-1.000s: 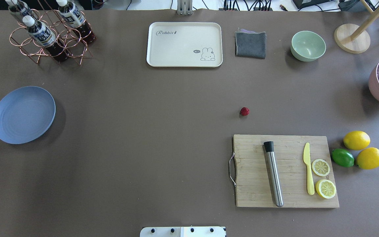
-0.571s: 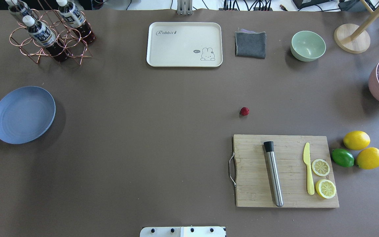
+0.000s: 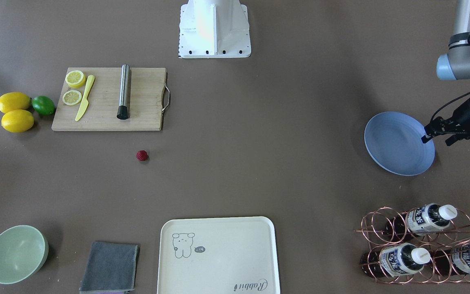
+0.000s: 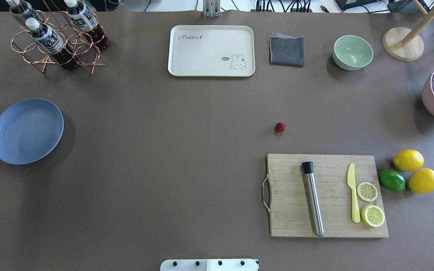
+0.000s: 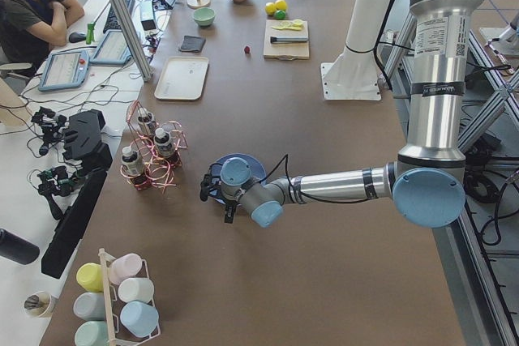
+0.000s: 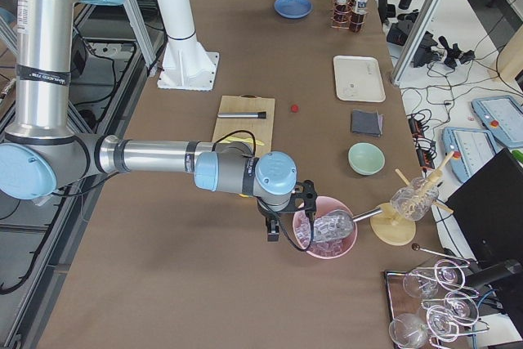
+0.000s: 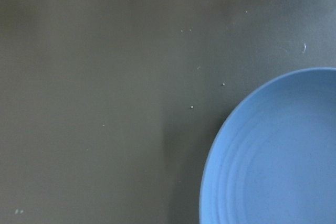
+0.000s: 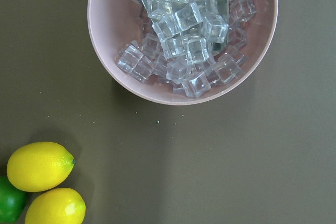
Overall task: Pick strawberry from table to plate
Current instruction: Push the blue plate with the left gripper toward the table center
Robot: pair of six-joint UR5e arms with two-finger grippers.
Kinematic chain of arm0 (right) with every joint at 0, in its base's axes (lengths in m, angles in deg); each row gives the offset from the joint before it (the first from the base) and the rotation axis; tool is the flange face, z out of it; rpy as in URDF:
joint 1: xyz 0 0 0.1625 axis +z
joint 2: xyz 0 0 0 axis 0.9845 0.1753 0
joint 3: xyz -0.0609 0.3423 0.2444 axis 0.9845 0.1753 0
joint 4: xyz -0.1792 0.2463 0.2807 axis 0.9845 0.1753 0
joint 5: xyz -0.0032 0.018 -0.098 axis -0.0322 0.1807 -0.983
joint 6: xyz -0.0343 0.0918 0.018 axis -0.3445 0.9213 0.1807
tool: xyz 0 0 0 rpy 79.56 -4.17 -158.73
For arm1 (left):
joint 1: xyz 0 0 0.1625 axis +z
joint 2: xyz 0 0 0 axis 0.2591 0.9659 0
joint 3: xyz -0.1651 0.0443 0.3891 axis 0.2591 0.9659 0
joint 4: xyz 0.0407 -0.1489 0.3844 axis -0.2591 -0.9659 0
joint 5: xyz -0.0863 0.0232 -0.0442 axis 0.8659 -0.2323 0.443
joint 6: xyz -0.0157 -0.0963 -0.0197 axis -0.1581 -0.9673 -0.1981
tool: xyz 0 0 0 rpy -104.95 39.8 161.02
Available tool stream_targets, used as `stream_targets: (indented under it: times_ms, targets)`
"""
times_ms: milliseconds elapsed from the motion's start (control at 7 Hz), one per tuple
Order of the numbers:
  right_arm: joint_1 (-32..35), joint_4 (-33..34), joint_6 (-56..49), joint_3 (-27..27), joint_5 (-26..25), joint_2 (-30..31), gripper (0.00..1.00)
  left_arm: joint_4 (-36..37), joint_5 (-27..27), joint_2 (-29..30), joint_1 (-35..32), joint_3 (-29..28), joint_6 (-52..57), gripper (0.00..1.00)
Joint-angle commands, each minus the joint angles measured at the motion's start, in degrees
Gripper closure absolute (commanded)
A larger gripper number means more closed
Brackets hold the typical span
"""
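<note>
Tiny and round, the strawberry (image 4: pixel 280 127) on the counter (image 4: pixel 164 150) could roll from a pinch — left tool (image 3: pixel 436 140) hangs spread by the plate (image 4: pixel 26 131); right tool (image 6: pixel 274 236), open too.

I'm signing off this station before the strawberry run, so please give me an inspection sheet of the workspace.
Surface: table, grey-brown, pale specks near the plate.
Job's things: strawberry lies on the table, apart from the cutting board; plate is empty.
Clutter: cutting board carrying a metal cylinder, yellow knife and two lemon slices; two lemons, a lime, tray, grey cloth, green bowl, pink bowl of ice, bottle rack.
Grippers: left gripper hovers by the plate's rim, open and empty; right gripper near the pink bowl, open.
Cables: black cable on the left arm; cables past the table's far edge.
Surroundings: a person seated beside the table.
</note>
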Motion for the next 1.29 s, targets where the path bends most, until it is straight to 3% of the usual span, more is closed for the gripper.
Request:
stream_targets:
  times_ms: [0, 143, 286, 429, 571, 857, 1143]
  targets:
    - [0.00, -0.07, 0.05, -0.04, 0.03, 0.46, 0.00, -0.47, -0.28, 0.10, 0.93, -0.18, -2.02, 0.41]
    - [0.00, -0.07, 0.05, -0.04, 0.12, 0.55, 0.00, -0.56, -0.28, 0.10, 0.93, 0.17, -3.50, 0.48]
    - [0.09, -0.07, 0.05, -0.12, 0.03, 0.55, 0.00, -0.56, -0.20, 0.10, 0.93, 0.34, -4.30, 0.64]
    - [0.00, -0.07, 0.05, -0.12, 0.03, 0.46, 0.00, -0.56, -0.20, 0.36, 1.02, 0.26, -4.31, 0.88]
    - [0.00, -0.07, 0.14, -0.12, 0.03, 0.46, 0.00, -0.56, -0.20, 0.36, 1.02, 0.43, -4.48, 1.00]
    - [0.00, -0.07, 0.14, -0.30, 0.12, 0.37, 0.00, -0.56, 0.41, 0.36, 0.93, 1.91, -4.66, 1.00]
    - [0.00, -0.07, 0.22, -0.39, 0.21, 0.37, 0.00, 0.14, 9.68, 3.06, 0.59, 7.70, -14.35, 1.00]
